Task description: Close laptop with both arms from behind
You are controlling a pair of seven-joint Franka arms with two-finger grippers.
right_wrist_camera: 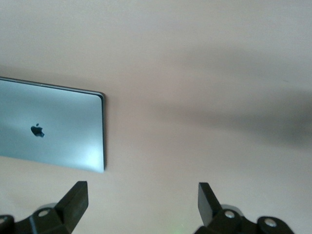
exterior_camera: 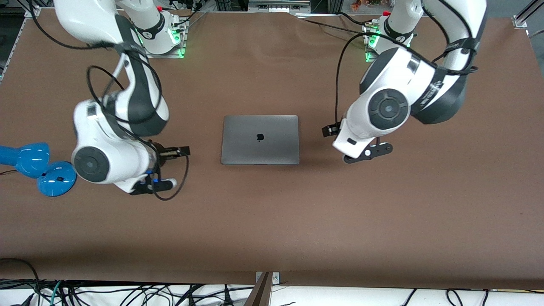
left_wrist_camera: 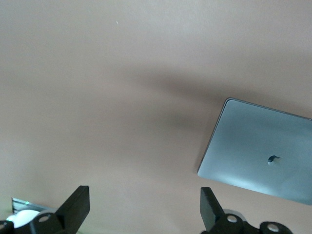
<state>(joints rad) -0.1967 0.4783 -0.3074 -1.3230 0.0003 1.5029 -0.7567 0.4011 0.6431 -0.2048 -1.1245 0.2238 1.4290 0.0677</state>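
Note:
The laptop (exterior_camera: 260,139) lies shut and flat on the middle of the brown table, its grey lid with the dark apple logo facing up. My right gripper (exterior_camera: 180,152) hangs over the table beside the laptop, toward the right arm's end, open and empty. My left gripper (exterior_camera: 330,130) hangs over the table beside the laptop toward the left arm's end, mostly hidden under its arm. In the left wrist view the gripper (left_wrist_camera: 144,195) is open over bare table, apart from the laptop (left_wrist_camera: 258,156). The right wrist view shows that gripper (right_wrist_camera: 142,191) open, apart from the laptop (right_wrist_camera: 53,126).
A blue lamp-like object (exterior_camera: 38,168) lies at the table edge at the right arm's end, close to the right arm's wrist. Black cables trail from both arms. The arm bases (exterior_camera: 163,36) stand along the table's back edge.

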